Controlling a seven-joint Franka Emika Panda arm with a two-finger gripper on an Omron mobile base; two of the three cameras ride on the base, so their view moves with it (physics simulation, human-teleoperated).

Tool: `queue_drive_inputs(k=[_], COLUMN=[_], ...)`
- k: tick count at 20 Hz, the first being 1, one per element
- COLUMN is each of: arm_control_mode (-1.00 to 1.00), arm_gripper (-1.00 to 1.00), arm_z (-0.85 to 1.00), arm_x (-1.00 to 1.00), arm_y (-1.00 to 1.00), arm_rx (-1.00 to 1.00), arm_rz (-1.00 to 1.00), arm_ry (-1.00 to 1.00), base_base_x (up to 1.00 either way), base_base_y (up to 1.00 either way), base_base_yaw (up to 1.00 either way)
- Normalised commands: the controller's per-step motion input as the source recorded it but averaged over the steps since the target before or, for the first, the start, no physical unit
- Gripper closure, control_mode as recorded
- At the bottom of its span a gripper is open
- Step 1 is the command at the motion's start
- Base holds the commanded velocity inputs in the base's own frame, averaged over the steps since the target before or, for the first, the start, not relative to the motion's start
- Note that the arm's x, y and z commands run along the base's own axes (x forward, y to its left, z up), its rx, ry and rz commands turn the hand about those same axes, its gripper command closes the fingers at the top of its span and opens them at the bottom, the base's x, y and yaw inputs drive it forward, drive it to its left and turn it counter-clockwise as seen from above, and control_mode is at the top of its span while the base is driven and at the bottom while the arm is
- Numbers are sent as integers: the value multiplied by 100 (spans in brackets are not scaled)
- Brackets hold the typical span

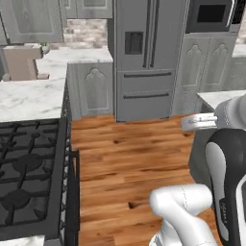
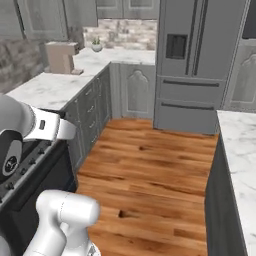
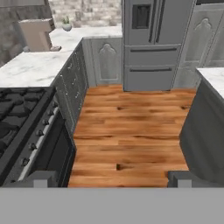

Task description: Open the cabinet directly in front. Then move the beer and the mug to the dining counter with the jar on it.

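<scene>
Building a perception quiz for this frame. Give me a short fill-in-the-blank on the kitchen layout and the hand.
1. The floor between the counters is made of ____.
2. The black stove adjoins a ____-topped worktop.
3. The hand holds nothing and its jaws are ____.
4. The fridge stands at the ____ end of the aisle.

Missing words: wood; marble; open; far

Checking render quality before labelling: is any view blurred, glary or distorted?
Left base view: soft, low-detail, the stove grates smeared, no glare. Right base view: flat even light, the fridge leaning from the wide lens. Hand view: sharpest on the wooden floor, faint shadows.
</scene>
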Motion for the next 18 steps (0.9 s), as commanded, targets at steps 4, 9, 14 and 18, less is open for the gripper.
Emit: queue_drive_inputs(k=[4, 9, 14, 18], arm_control_mode=[100, 100, 100, 100], arm_gripper=[-100, -100, -100, -100], arm_z=[0, 0, 0, 0], arm_x=[0, 0, 0, 0], arm_y=[0, 0, 0, 0], arm_rx=[0, 0, 0, 0], arm_rz=[0, 0, 0, 0], arm_ry=[0, 0, 0, 0], base_base_x=[100, 100, 100, 100], base_base_y=[-3, 0, 0, 0], base_base_yaw=[-4, -1, -1, -2])
